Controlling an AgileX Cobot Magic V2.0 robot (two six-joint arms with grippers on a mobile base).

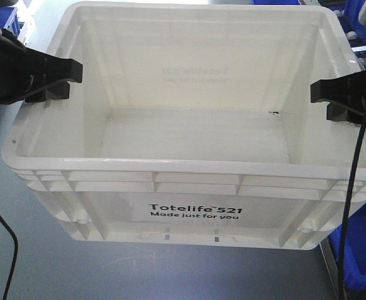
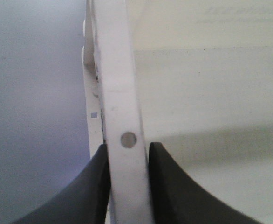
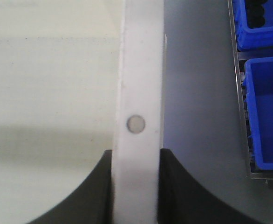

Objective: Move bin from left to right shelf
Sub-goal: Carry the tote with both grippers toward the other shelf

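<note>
The large white bin (image 1: pixel 189 150) with black "Totelife 521" print fills the front view, held above a grey surface. My left gripper (image 1: pixel 61 78) is shut on its left rim, one finger inside and one outside. My right gripper (image 1: pixel 330 100) is shut on its right rim the same way. In the left wrist view the rim (image 2: pixel 120 93) runs up between the two black fingers (image 2: pixel 174 186) of my left gripper (image 2: pixel 127 154). In the right wrist view the rim (image 3: pixel 139 84) sits clamped in my right gripper (image 3: pixel 135 158). The bin is empty inside.
Small blue bins (image 1: pixel 364 250) stand at the right, also in the right wrist view (image 3: pixel 267 116), behind a metal shelf edge (image 3: pixel 241 93). More blue bins (image 1: pixel 8 22) show at the far left. A grey surface (image 1: pixel 45 262) lies below the bin. Black cables hang from both arms.
</note>
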